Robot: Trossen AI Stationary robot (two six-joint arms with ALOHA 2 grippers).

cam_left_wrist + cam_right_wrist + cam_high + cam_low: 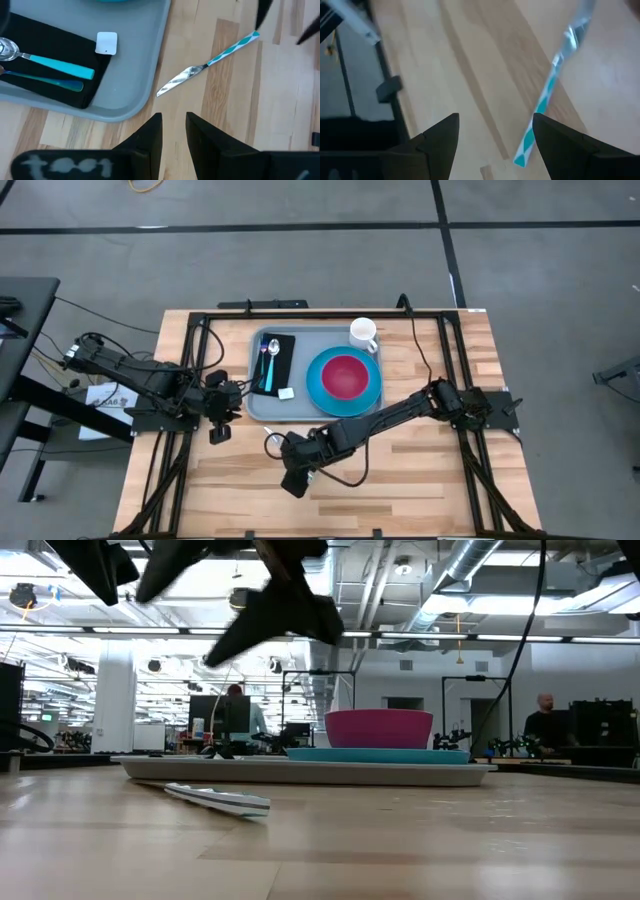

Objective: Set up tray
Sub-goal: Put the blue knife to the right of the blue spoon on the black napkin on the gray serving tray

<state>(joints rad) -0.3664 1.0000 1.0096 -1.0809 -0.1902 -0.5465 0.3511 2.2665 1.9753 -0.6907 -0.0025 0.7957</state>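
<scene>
Beside the tray, a knife lies under the gaping right pincer.

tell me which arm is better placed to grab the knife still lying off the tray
Right. Its tool hangs open right over the knife, whose teal handle lies between the open fingers in the right wrist view. The left tool sits by the tray edge, fingers nearly together, with the knife farther off.
</scene>
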